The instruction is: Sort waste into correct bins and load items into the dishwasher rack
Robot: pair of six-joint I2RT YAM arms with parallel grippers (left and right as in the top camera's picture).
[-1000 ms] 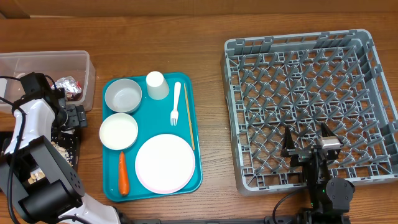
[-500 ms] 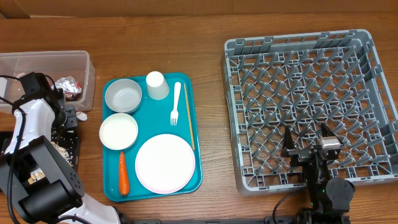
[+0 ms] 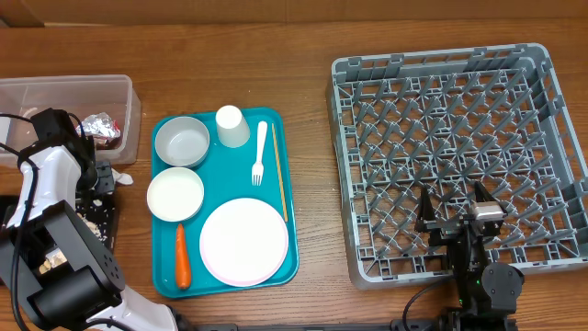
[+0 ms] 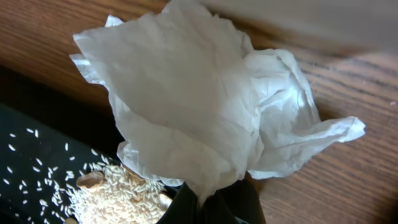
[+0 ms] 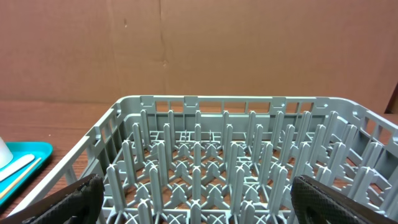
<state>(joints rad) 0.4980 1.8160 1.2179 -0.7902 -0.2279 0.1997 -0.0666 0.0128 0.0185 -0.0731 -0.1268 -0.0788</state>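
Observation:
In the left wrist view a crumpled white napkin fills the frame, and my left gripper is shut on its lower edge. Overhead, that gripper sits between the clear tub and the black tray, and a bit of napkin pokes out beside it. A foil wrapper lies in the tub. Rice and nut scraps lie in the black tray. My right gripper stands open over the front of the grey rack, with nothing between its fingers.
The teal tray holds a greyish bowl, a white bowl, a cup, a white fork, a plate, a carrot and a thin wooden stick. Bare wood lies between tray and rack.
My left gripper's jaws have closed on the napkin at the edge of the black tray. The right arm has not moved.

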